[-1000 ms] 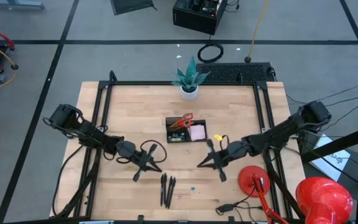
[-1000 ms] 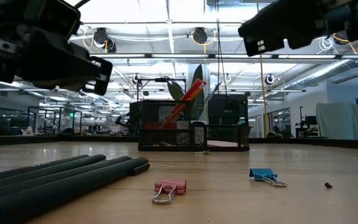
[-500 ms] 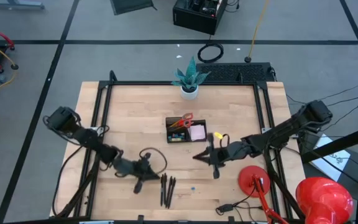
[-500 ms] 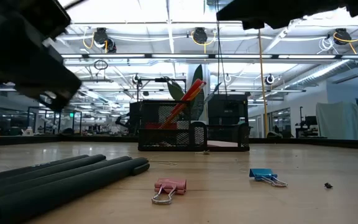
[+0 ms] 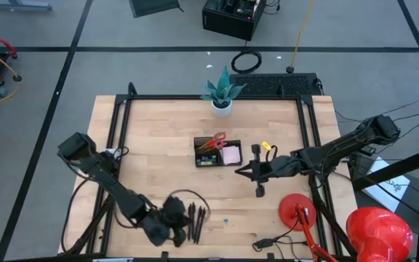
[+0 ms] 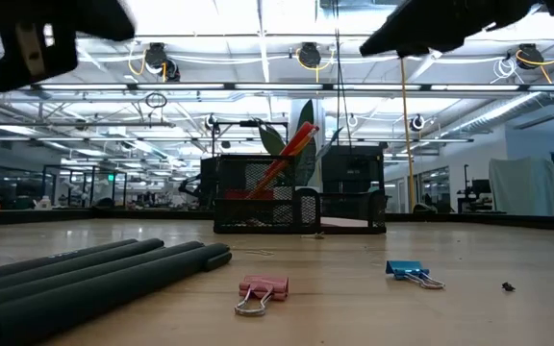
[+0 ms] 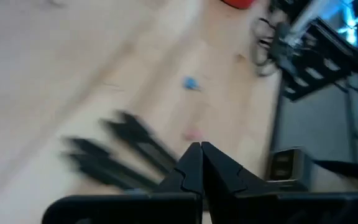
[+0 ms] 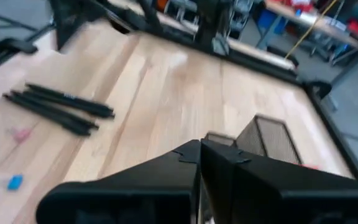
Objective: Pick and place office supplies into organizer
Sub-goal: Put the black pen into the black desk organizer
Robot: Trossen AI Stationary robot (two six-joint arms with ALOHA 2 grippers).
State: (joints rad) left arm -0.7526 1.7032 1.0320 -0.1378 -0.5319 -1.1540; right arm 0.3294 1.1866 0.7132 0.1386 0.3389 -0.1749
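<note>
Four black pens [image 5: 196, 222] just beside L fingers [image 7: 191, 163], pressed together; R fingers [image 8: 216, 163] too.

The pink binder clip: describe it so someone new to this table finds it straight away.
Start at the black mesh organizer mid-table, then come toward the table's near edge to the four black pens lying side by side. The pink binder clip lies just beside their tips, wire loops flat on the wood. Its neighbour, the blue clip, differs in colour.

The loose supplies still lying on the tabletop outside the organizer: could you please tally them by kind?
Black pens: 4
Pink binder clip: 1
Blue binder clip: 1
Total: 6
</note>
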